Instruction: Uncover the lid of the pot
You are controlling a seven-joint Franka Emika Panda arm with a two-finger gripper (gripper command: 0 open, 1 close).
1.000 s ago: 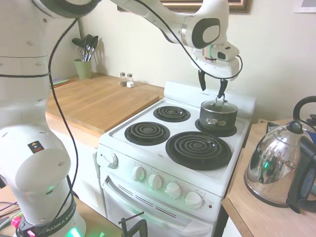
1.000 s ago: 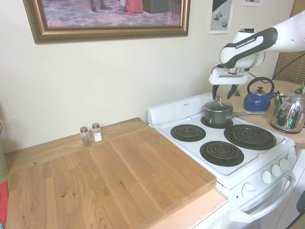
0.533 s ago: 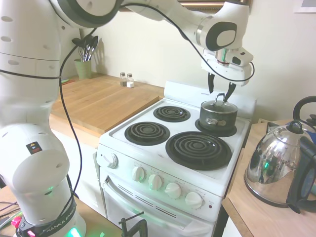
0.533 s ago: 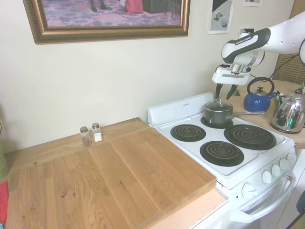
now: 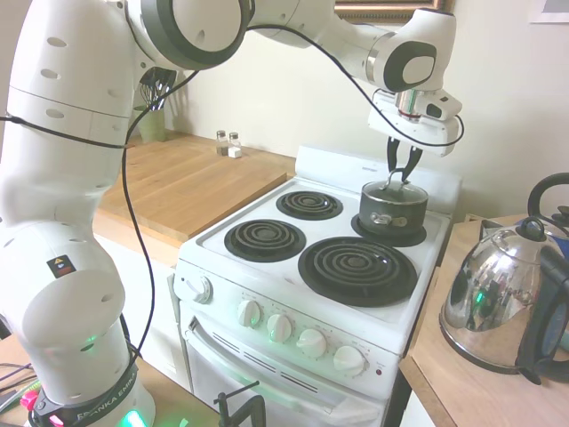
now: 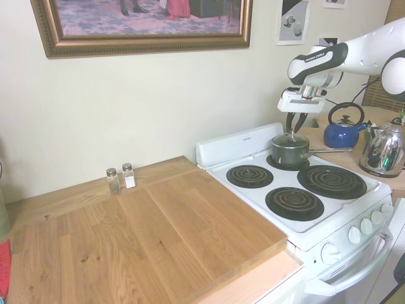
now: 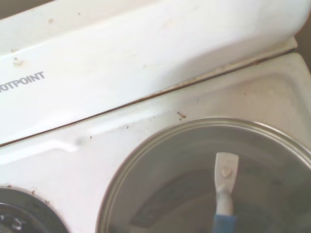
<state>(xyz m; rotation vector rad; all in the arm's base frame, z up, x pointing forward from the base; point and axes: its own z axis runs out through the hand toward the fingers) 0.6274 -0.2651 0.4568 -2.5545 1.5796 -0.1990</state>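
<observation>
A small dark pot stands on the stove's back right burner, its long side handle pointing right in the second exterior view. The shiny glass lid sits on the pot with its loop handle upright. My gripper hangs straight above the lid, fingers pointing down and slightly apart, their tips at the top of the loop handle. It holds nothing. From the other side the gripper is just over the pot. The wrist view shows the lid and its handle from close above.
The stove's raised white back panel stands right behind the pot. A chrome kettle sits on the counter right of the stove, and a blue kettle is behind it. Three bare burners lie in front. Shakers stand on the wooden counter.
The gripper has turned about its vertical axis and come down and slightly right, from above the pot to the lid's handle. Pot and lid have not moved.
</observation>
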